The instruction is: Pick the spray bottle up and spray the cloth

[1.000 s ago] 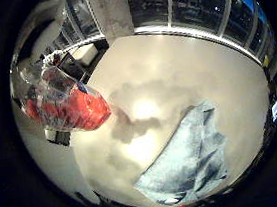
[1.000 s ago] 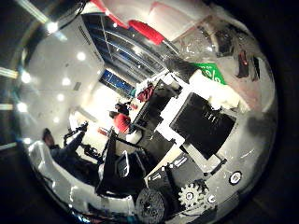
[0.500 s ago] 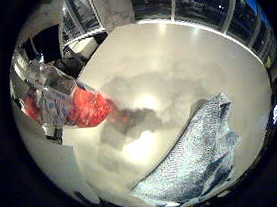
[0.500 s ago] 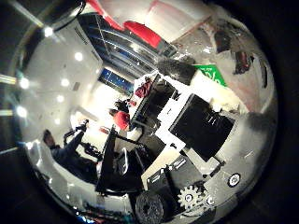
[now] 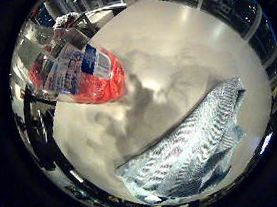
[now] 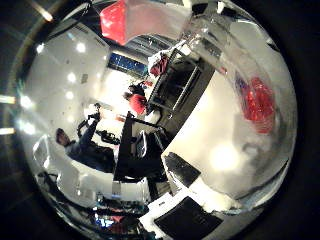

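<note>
A clear spray bottle (image 5: 75, 75) with red liquid and a printed label fills one side of the little finger side palm view, close to the palm and lifted off the white table (image 5: 173, 49), where it casts a shadow. A grey-blue patterned cloth (image 5: 188, 143) lies crumpled on the table, away from the bottle. In the thumb side palm view the bottle's clear body (image 6: 225, 50), its red liquid and a red top part show. My hand (image 6: 190, 205) shows there as white and black parts at the edge, and it holds the bottle.
The table's edge (image 5: 71, 172) runs close under the bottle, with dark floor beyond. Windows line the far side of the table. The thumb side palm view shows a room with black desks and chairs (image 6: 140, 150) and ceiling lights.
Both views have swung, so the camera moved. The bottle now looms larger and more tilted over the table, and the cloth lies nearer. The hand's parts fill less of the thumb side view.
</note>
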Motion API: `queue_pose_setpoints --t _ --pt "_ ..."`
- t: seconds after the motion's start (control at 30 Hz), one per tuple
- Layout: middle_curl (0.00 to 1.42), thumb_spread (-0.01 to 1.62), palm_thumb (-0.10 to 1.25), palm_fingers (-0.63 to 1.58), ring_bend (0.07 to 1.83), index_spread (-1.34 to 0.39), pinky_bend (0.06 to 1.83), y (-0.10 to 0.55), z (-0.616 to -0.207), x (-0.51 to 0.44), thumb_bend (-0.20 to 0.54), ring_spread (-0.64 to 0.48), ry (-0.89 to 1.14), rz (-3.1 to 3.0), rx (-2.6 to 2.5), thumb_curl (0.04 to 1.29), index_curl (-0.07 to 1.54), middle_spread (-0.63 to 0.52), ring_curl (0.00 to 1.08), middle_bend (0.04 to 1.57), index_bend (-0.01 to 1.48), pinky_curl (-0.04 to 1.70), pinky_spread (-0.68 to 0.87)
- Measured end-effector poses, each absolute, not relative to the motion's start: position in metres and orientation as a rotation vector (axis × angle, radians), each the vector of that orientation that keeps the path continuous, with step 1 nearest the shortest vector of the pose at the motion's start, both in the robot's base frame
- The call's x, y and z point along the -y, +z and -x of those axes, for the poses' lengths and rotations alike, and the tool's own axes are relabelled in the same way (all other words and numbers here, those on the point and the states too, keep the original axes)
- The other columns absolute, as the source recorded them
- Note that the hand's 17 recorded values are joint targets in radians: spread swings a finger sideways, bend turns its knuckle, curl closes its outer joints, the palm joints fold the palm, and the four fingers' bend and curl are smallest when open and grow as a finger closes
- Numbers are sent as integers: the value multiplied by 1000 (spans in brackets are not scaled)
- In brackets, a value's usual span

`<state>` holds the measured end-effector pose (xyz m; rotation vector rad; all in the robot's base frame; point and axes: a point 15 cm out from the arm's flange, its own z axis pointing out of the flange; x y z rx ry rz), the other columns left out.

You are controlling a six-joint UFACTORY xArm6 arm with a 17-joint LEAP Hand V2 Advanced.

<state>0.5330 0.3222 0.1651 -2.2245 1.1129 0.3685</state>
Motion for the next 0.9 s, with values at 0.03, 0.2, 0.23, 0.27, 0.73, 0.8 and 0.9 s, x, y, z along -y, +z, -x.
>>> queue_pose_setpoints --t 0.03,0.2,0.23,0.27,0.73,0.8,0.9 --pt "303 977 568 -25 455 -438 499 167 -536 -314 -32 -10 355 2228 -1117 323 328 5 268 285 145 524 362" --pt "309 966 560 -4 420 -434 486 168 -555 -254 -28 3 302 2213 -1197 312 277 11 258 240 145 454 374" --pt "310 967 554 2 414 -429 486 167 -558 -245 -30 4 293 2214 -1209 307 272 11 257 235 149 443 373" --pt "312 967 553 6 409 -426 488 167 -560 -236 -29 4 285 2210 -1221 305 268 11 256 230 149 432 372" --pt "326 970 545 46 384 -418 478 161 -545 -126 -28 11 238 2180 -1362 303 250 12 257 206 151 361 365" --pt "327 970 545 55 383 -417 473 161 -543 -122 -28 9 237 2178 -1366 303 251 12 257 204 153 354 364" --pt "330 973 541 63 375 -416 469 159 -536 -119 -28 6 242 2179 -1373 301 251 8 256 202 152 343 364"
